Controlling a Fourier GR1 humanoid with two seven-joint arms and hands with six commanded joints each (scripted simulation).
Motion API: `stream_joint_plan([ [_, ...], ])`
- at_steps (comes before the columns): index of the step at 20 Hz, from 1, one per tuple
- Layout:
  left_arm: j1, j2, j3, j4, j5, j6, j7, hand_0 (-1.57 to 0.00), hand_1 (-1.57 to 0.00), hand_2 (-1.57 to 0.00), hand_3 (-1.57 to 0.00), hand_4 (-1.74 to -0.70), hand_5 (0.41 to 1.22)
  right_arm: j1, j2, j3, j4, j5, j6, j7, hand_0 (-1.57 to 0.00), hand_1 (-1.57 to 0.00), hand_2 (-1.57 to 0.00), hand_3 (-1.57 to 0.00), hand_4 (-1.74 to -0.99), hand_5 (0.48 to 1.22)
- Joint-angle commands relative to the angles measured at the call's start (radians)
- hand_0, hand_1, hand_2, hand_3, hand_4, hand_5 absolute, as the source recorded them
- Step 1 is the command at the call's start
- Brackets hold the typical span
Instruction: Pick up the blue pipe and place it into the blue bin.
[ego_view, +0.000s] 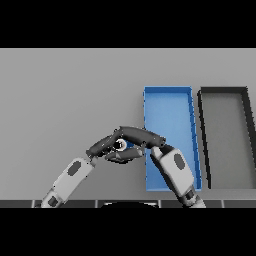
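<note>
The blue pipe (130, 145) shows only as a small blue patch with a pale round end, left of the blue bin (170, 107). My right hand (140, 136) reaches leftward across the bin's left wall and is shut on the pipe, fingers over it and thumb under it. Most of the pipe is hidden by the hand. Coming in from the lower left, my left hand (101, 146) lies with relaxed, straight fingers, its tips close beside the pipe's round end. The long blue bin has nothing visible inside it.
A black bin (226, 95) of the same shape stands right of the blue bin, almost touching it. Grey table stretches to the left and behind both hands.
</note>
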Motion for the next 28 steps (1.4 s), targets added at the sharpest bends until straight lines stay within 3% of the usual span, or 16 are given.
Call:
stream_joint_plan([
  [1, 0.007, -0.001, 0.002, 0.007, 0.008, 0.004, 0.032, -0.03, -0.03, -0.03, -0.01, -0.85, 0.623, -0.001, 0.005, -0.006, 0.000, 0.006, 0.001, -0.003, -1.57, -1.57, -1.57, -1.57, -1.488, 1.220],
  [3, 0.006, -0.002, 0.010, -0.007, 0.033, 0.011, 0.103, -0.02, -0.02, -0.02, -0.01, -0.87, 0.612, 0.000, 0.015, -0.023, -0.005, -0.006, -0.002, -0.006, -1.57, -1.57, -1.57, -1.57, -1.491, 1.220],
  [5, 0.018, 0.006, 0.006, -0.013, 0.028, 0.010, 0.097, -0.01, -0.01, -0.01, 0.00, -0.88, 0.593, -0.002, 0.038, -0.043, 0.009, -0.105, -0.014, 0.062, -1.57, -1.57, -1.57, -1.57, -1.492, 1.221],
  [9, 0.035, 0.019, -0.004, -0.030, 0.021, 0.008, 0.106, 0.00, 0.00, 0.00, 0.00, -0.87, 0.535, -0.079, 0.065, -0.096, -0.008, -0.367, -0.133, 0.245, -1.57, -1.57, -1.57, -1.57, -1.494, 1.221],
  [14, 0.041, 0.020, -0.012, -0.048, 0.024, 0.007, 0.143, 0.00, 0.00, 0.00, 0.00, -0.86, 0.503, -0.280, -0.069, -0.130, 0.007, -0.514, -0.303, 0.248, -1.57, -1.57, -1.57, -1.57, -1.493, 1.221],
  [15, 0.043, 0.017, -0.013, -0.040, 0.016, 0.011, 0.130, 0.00, 0.00, 0.00, 0.00, -0.86, 0.498, -0.322, -0.084, -0.146, 0.003, -0.539, -0.303, 0.246, -1.57, -1.57, -1.57, -1.57, -1.494, 1.221],
  [17, 0.043, 0.018, -0.013, -0.055, 0.026, 0.007, 0.130, 0.00, 0.00, 0.00, 0.00, -0.87, 0.486, -0.424, -0.121, -0.196, 0.049, -0.538, -0.289, 0.211, -1.57, -1.57, -1.57, -1.57, -1.495, 1.221],
  [19, 0.052, 0.022, -0.019, -0.058, 0.019, 0.006, 0.122, 0.00, 0.00, 0.00, 0.00, -0.87, 0.484, -0.490, -0.148, -0.249, 0.095, -0.520, -0.327, 0.192, -1.57, -1.57, -1.57, -1.57, -1.496, 1.221],
  [22, 0.041, 0.024, -0.009, -0.061, 0.022, 0.012, 0.143, 0.00, 0.00, 0.00, 0.00, -0.86, 0.484, -0.538, -0.194, -0.321, 0.186, -0.429, -0.371, 0.139, -1.57, -1.57, -1.57, -1.57, -1.498, 1.221],
  [25, 0.050, 0.038, -0.008, -0.062, 0.012, 0.015, 0.139, 0.00, 0.00, 0.00, 0.00, -0.84, 0.477, -0.534, -0.247, -0.376, 0.299, -0.341, -0.370, 0.124, -1.57, -1.57, -1.57, -1.57, -1.498, 1.221],
  [28, 0.043, 0.043, 0.000, -0.050, 0.000, 0.025, 0.149, 0.00, 0.00, 0.00, 0.00, -0.83, 0.467, -0.506, -0.290, -0.443, 0.403, -0.309, -0.376, 0.145, -1.57, -1.57, -1.57, -1.57, -1.499, 1.221],
])
